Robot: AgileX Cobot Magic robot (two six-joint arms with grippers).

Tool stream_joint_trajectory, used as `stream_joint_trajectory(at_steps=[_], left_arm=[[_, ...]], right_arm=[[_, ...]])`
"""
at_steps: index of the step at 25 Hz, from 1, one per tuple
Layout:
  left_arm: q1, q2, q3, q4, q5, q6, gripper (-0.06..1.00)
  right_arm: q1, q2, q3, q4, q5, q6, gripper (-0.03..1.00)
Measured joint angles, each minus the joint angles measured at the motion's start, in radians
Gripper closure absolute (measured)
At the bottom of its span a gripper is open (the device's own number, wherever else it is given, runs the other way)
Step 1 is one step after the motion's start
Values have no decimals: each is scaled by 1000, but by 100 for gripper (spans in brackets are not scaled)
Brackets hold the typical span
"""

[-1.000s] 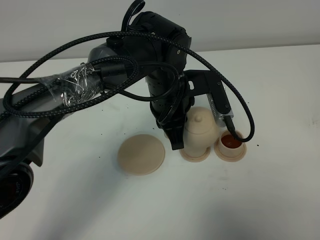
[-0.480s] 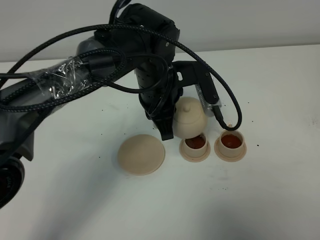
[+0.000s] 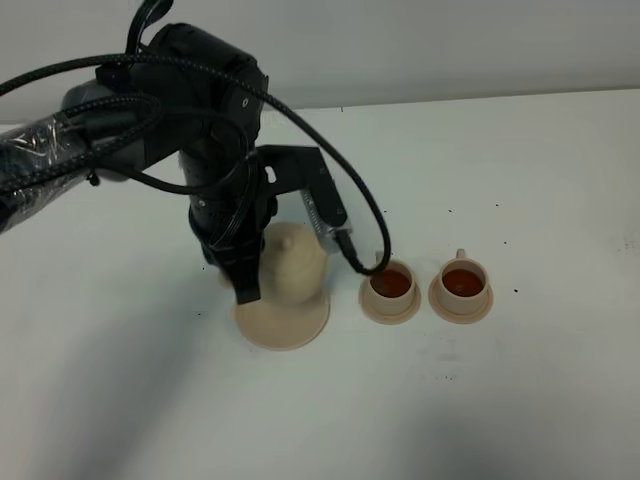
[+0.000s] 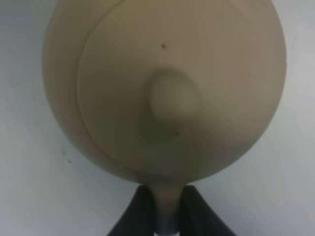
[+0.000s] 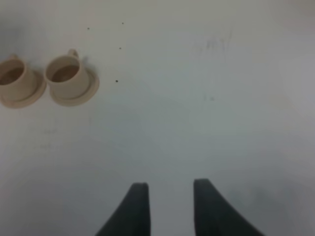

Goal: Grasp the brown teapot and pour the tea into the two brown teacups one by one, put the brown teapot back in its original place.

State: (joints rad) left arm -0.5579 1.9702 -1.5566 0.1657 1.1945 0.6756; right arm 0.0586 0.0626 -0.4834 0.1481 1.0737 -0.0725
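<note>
**Teapot brought back over its saucer, both cups filled**

A second ago the brown teapot [image 3: 296,266] hung over the near cup of the two brown teacups [image 3: 391,285], tipped toward it; half a second ago it was lifting away, upright; now it has travelled left and stands on or just above the wide saucer [image 3: 283,322], its original place; whether the base actually touches cannot be told from the high view. Both cups show dark reddish tea, the left one and the right one [image 3: 462,281], so pouring looks done and only the set-down and release remain.

The left hand [image 4: 167,216] is clamped on the brown teapot's loop handle, its two dark fingers [image 4: 140,211] pressed to either side of the thin handle; the right hand [image 5: 170,206] hangs with its fingers apart over bare counter [image 5: 206,98], holding nothing, the cups off to one side in its view.

The teapot is squat and round, matte beige-tan ceramic with a domed lid and a small rounded knob [image 4: 173,96]; a faint seam rings the lid. Each cup is a small cylinder with a tiny loop handle on its own little round saucer; the wide saucer is flat and the same dull tan. The counter is plain white, flecked with small dark specks.
</note>
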Motion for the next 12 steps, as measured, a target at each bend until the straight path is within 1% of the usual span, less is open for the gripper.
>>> stream_joint_trajectory(at_steps=[2, 7, 9, 12], left_arm=[[1, -11, 67, 16, -17, -8, 82], [1, -19, 197, 19, -138, -46, 82], [1, -19, 226, 17, -171, -52, 82], [1, -19, 244, 18, -192, -63, 82]], right_arm=[[0, 0, 0, 0, 0, 0, 73], [0, 0, 0, 0, 0, 0, 73], [0, 0, 0, 0, 0, 0, 73], [0, 0, 0, 0, 0, 0, 73]])
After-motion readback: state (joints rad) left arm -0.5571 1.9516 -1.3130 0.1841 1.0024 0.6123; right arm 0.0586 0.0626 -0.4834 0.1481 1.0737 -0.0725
